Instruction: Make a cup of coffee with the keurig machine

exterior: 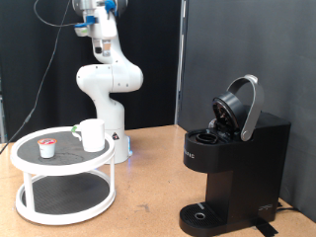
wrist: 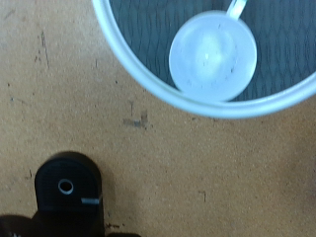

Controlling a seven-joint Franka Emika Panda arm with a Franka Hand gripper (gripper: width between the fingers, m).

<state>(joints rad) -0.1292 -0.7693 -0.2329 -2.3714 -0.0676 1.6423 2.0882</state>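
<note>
**Coffee maker open, mug and pod waiting on a round stand**

A wooden table [exterior: 148,173] carries three main things. Toward the exterior view's left stands one white, round, two-tier stand [exterior: 61,178] with a raised rim. Its upper tier holds two items: one plain white cup [exterior: 92,134], upright, near the edge closest to the robot's base, and one small white pod [exterior: 46,148] with a red top, set apart from the cup, further to the exterior view's left. The lower tier looks bare.

Toward the exterior view's right stands one black keurig machine [exterior: 232,168]. Its rounded lid is tipped up and back, leaving the pod chamber uncovered. The round drip base at its foot carries nothing. The cup and the machine are well apart.

One white robot arm [exterior: 107,69] rises behind the stand and leaves the top of the picture, with the hand in sight at the top edge of the exterior view. The wrist view looks straight down: the cup [wrist: 212,56] appears as a pale circle inside the stand's white rim [wrist: 148,84], its inside seemingly empty, with the machine's dark drip base [wrist: 67,186] lower on the brown table. No fingers appear in the wrist view, but in the exterior view the hand is open.
</note>
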